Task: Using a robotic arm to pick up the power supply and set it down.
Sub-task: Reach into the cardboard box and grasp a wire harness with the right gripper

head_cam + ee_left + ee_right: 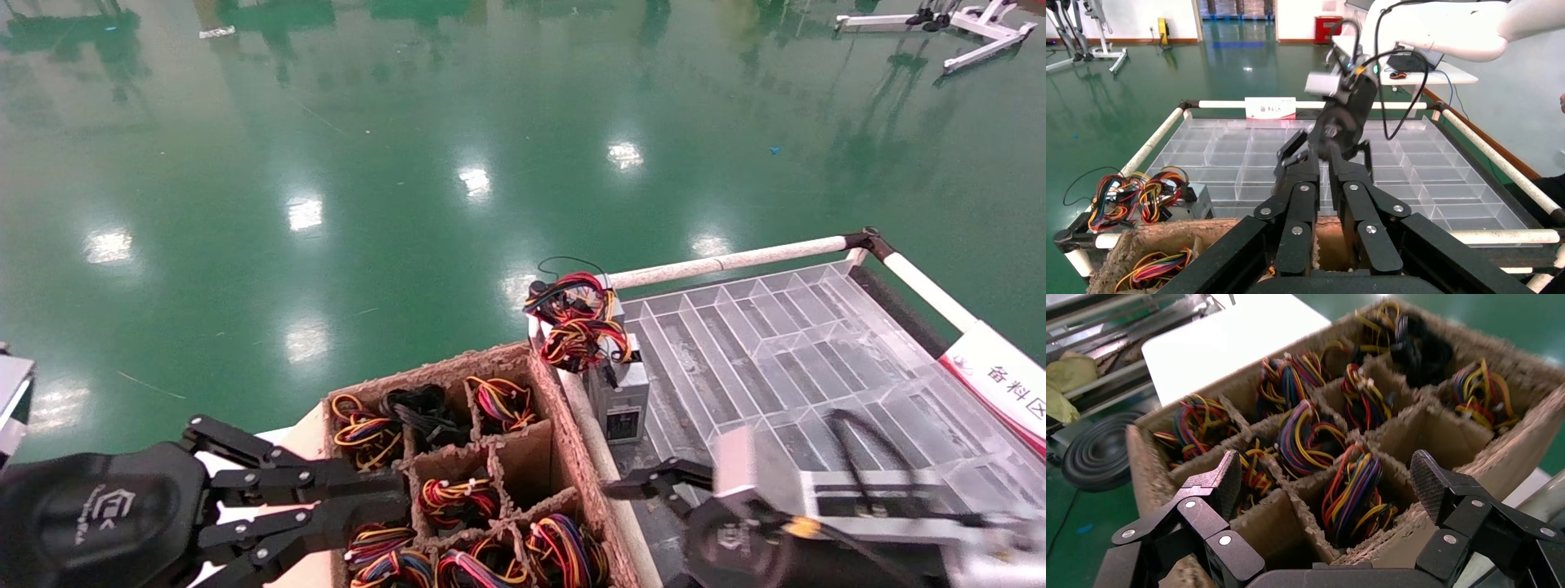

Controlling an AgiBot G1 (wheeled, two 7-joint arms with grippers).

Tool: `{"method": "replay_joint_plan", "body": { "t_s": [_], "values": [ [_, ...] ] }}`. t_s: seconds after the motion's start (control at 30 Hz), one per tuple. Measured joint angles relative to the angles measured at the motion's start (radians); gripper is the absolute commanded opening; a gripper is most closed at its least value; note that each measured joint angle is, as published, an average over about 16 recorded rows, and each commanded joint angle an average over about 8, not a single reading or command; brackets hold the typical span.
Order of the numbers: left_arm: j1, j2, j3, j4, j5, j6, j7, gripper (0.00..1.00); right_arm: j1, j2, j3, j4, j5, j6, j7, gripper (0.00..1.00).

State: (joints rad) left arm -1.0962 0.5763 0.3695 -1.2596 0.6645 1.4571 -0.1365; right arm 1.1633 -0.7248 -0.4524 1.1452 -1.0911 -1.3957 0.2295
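The power supply [625, 388] is a small silver box with a dark label on its near end. It lies at the far left corner of the clear divided tray [817, 327], with red, orange and yellow wires [580, 327] piled on it, and it also shows in the left wrist view [1198, 202]. My right gripper [637, 500], the robotic arm with the grey module and black cable, hangs open over the cardboard box's near compartments [1327, 481], short of the supply and holding nothing. The left gripper [400, 500] reaches across the cardboard box, fingers [1303, 202] close together and empty.
A cardboard divider box [576, 412] holds several wire bundles [1352, 490]. A second wire bundle [564, 298] sits just behind the supply. White rails [735, 261] frame the tray cart, with a red-and-white sign [1001, 384] on its right side. Green floor lies beyond.
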Motion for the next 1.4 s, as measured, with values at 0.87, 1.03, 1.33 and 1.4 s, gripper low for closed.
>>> {"method": "replay_joint_plan", "body": {
  "t_s": [0.87,1.03,1.33,1.4],
  "values": [
    [0.000,0.000,0.000,0.000,0.000,0.000,0.000,0.92,0.077,-0.114,-0.096,-0.133,-0.160,0.029,0.037,0.00],
    [0.000,0.000,0.000,0.000,0.000,0.000,0.000,1.00,0.078,-0.120,-0.102,-0.131,-0.172,0.038,0.046,0.00],
    [0.000,0.000,0.000,0.000,0.000,0.000,0.000,1.00,0.071,-0.116,-0.103,-0.121,-0.175,0.047,0.061,0.00],
    [0.000,0.000,0.000,0.000,0.000,0.000,0.000,1.00,0.070,-0.113,-0.101,-0.119,-0.172,0.047,0.064,0.00]
  ]
}}
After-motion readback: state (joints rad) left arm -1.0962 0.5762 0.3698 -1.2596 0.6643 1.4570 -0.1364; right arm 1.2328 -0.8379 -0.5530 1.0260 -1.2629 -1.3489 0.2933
